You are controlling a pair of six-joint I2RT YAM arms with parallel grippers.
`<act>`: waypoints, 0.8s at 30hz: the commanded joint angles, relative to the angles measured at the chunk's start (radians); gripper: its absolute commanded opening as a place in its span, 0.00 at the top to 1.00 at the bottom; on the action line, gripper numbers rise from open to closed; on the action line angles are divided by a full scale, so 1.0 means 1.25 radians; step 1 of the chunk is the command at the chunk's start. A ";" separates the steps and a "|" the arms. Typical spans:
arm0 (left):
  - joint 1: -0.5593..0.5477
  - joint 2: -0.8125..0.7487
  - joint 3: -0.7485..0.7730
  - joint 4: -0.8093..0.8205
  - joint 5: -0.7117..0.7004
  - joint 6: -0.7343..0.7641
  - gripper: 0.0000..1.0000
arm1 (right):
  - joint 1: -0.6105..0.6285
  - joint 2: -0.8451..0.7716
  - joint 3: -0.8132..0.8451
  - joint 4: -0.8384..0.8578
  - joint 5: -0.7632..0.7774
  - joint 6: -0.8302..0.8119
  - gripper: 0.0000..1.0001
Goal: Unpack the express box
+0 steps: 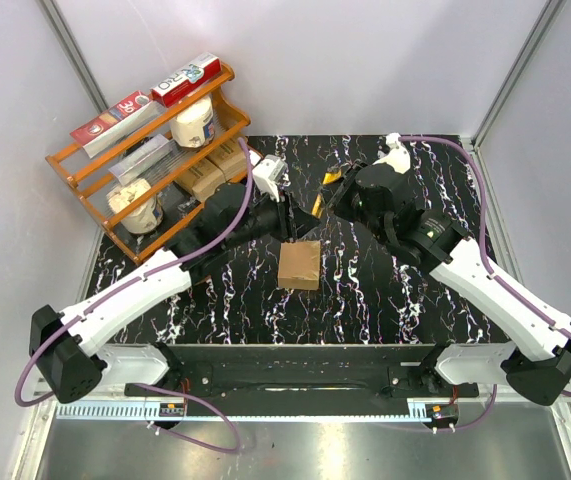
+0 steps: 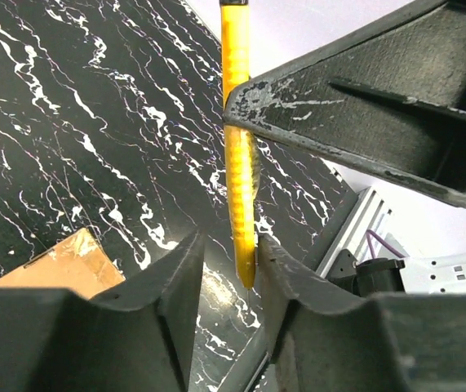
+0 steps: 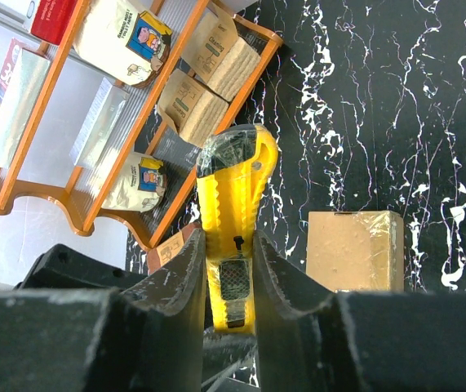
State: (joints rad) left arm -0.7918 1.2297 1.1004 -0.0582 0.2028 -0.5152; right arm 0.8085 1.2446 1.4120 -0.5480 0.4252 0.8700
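Note:
The express box (image 1: pixel 298 265) is a small light-brown taped cardboard box standing shut on the black marbled table, just in front of both grippers. It also shows in the left wrist view (image 2: pixel 61 261) and the right wrist view (image 3: pixel 355 249). My right gripper (image 1: pixel 340 195) (image 3: pixel 226 237) is shut on a yellow utility knife (image 1: pixel 321 195) (image 3: pixel 231 175) above the table behind the box. My left gripper (image 1: pixel 287 205) (image 2: pixel 230 241) is open, with the knife's (image 2: pixel 237 122) lower end between its fingers, against the right finger (image 2: pixel 269 253).
An orange wooden shelf (image 1: pixel 145 150) stands at the back left with toothpaste boxes, rolls and tan cartons (image 3: pixel 208 82). A reddish-brown labelled box (image 3: pixel 167 249) lies near its foot. White walls and metal rails (image 2: pixel 355 220) bound the table.

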 commanded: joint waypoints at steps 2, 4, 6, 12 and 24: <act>-0.007 0.013 0.054 0.032 -0.017 0.028 0.77 | -0.006 -0.022 0.002 0.008 -0.001 0.012 0.87; -0.007 0.015 0.062 0.031 -0.017 0.034 0.93 | -0.006 -0.025 -0.002 0.004 -0.005 0.015 0.85; -0.007 0.020 0.073 0.011 -0.022 0.044 1.00 | -0.006 -0.031 -0.002 -0.002 -0.009 0.015 0.79; -0.007 0.010 0.133 -0.087 -0.022 0.098 1.00 | -0.005 -0.089 -0.018 -0.001 -0.035 -0.065 0.22; 0.046 -0.065 0.229 -0.247 0.360 0.131 1.00 | -0.007 -0.193 0.077 -0.036 -0.393 -0.398 0.05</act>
State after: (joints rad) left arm -0.7597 1.2140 1.3216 -0.3367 0.4255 -0.3653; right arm 0.8032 1.0191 1.4166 -0.5785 0.1879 0.5613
